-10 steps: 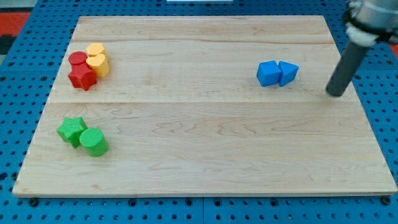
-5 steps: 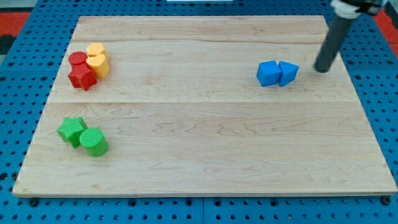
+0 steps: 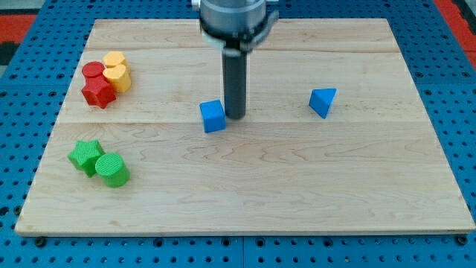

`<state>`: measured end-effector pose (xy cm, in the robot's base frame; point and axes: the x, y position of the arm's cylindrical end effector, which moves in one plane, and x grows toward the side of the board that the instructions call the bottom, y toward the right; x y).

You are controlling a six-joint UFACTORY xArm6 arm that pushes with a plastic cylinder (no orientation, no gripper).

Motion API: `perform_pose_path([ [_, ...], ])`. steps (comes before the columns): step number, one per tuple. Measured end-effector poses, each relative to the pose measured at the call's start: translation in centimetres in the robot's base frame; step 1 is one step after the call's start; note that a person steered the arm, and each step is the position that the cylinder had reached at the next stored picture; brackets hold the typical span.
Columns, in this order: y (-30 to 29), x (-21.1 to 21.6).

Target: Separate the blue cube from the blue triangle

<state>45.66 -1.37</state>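
The blue cube (image 3: 213,116) sits near the middle of the wooden board. The blue triangle (image 3: 323,101) lies well apart from it, toward the view's right. My tip (image 3: 235,117) rests on the board right beside the cube's right side, touching or nearly touching it. The dark rod rises from there toward the view's top, between the cube and the triangle.
A red cylinder (image 3: 93,71), a red star (image 3: 97,92) and two yellow blocks (image 3: 115,70) cluster at the upper left. A green star (image 3: 86,155) and green cylinder (image 3: 111,170) sit at the lower left. The board (image 3: 245,193) lies on a blue pegboard.
My tip swept from the right edge across to the board's middle. The blue cube moved far left with it. The blue triangle shifted slightly left and down, now alone.
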Motion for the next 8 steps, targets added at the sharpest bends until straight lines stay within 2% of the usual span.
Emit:
perform_pose_path([
  [1, -9.1, 2.7],
  [2, -5.6, 0.1],
  [3, -4.9, -1.4],
  [5, -3.0, -9.7],
  [6, -4.5, -9.3],
  [7, -11.4, -5.9],
  [8, -13.2, -2.5],
])
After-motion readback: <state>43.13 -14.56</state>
